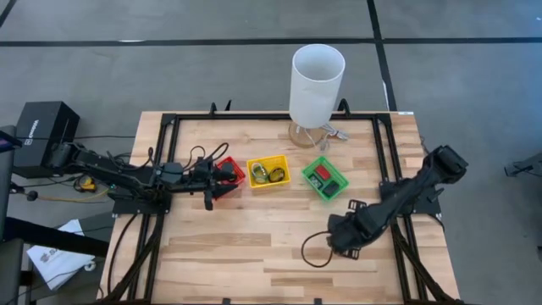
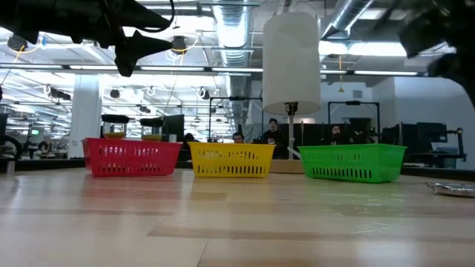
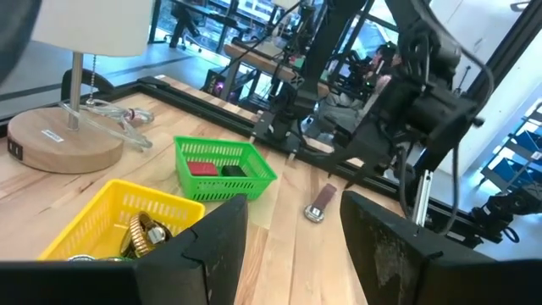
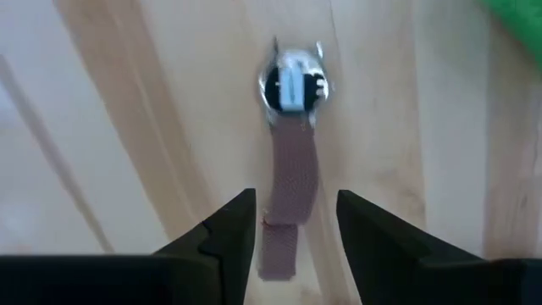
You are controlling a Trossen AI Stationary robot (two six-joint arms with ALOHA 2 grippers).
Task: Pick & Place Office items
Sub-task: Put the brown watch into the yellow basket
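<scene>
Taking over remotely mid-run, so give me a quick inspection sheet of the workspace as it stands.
Surface: wooden table, black frame rails along its sides.
Job's things: wristwatch with brown strap on bare wood; items in yellow basket and green basket.
Clutter: white lamp at the back.
Grippers: left gripper open over red basket; right gripper open above the wristwatch.
Cables: loop by right arm.
Surroundings: people seated behind.

light: bright, even overhead | shadows: soft | right wrist view: blurred close-up
</scene>
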